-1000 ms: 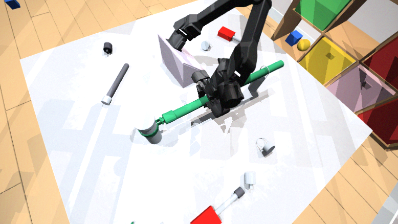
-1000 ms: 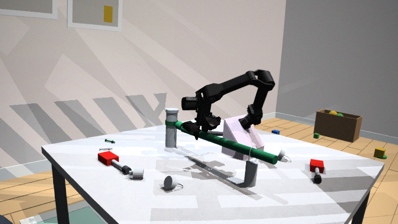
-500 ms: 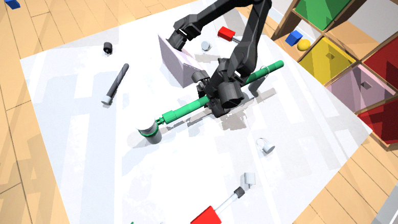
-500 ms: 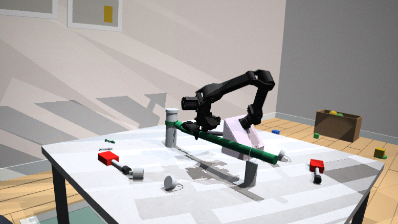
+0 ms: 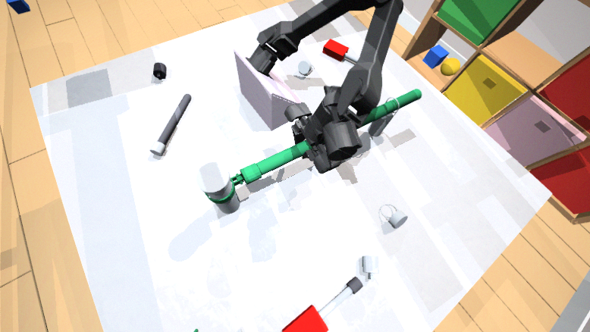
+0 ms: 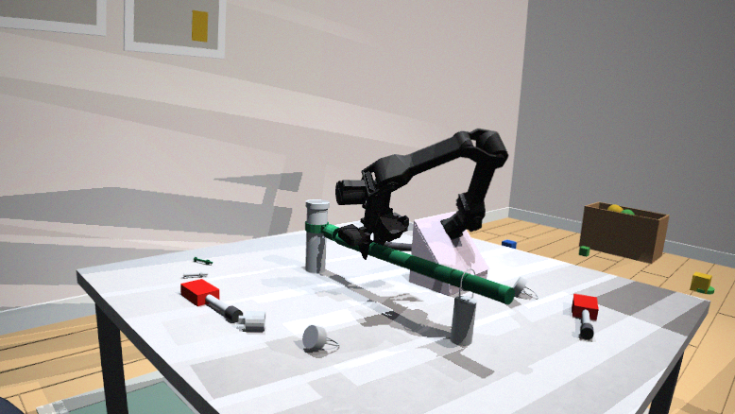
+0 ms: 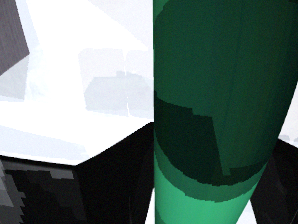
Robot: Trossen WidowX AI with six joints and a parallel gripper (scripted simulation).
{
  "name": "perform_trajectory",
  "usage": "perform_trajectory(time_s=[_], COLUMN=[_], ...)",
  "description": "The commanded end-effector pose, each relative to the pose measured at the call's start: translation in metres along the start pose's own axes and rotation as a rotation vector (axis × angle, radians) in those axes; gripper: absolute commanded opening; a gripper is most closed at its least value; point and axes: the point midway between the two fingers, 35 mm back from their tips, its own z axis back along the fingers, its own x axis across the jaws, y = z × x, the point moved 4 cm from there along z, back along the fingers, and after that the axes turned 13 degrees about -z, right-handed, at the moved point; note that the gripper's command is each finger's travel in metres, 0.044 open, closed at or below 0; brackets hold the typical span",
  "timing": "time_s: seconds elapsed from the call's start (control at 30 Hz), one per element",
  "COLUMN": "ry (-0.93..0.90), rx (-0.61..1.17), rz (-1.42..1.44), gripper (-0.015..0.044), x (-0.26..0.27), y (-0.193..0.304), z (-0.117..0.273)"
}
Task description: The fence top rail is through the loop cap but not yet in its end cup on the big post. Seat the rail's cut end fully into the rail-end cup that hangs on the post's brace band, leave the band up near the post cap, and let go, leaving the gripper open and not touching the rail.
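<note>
Green rail clamped mid-span, its end at the cup

The green rail (image 5: 282, 159) (image 6: 432, 268) (image 7: 220, 90) runs from the rail-end cup (image 5: 250, 172) beside the big post (image 5: 229, 203) (image 6: 316, 251) through the wire loop above the short post (image 5: 378, 126) (image 6: 462, 321). How deep its end sits, I can't quite make out from here. The gripper (image 5: 309, 144) (image 6: 366, 241) is clamped on the rail between the posts. The green brace band (image 5: 223, 200) (image 6: 314, 228) rings the big post, below its pale cap (image 5: 212, 176) (image 6: 316, 204). Further out, a grey rod (image 5: 175, 119) lies on the white table (image 5: 136, 264) (image 6: 247, 370).
</note>
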Motion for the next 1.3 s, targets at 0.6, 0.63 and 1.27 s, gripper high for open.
perform_trajectory(time_s=[0.6, 0.63, 1.27], ry=[0.019, 0.019, 0.01], rx=[0.0, 0.0, 0.002], rz=[0.003, 0.003, 0.003], gripper=[0.0, 0.0, 0.0], x=[-0.003, -0.004, -0.006], y=[-0.014, -0.014, -0.005], z=[0.016, 0.016, 0.015])
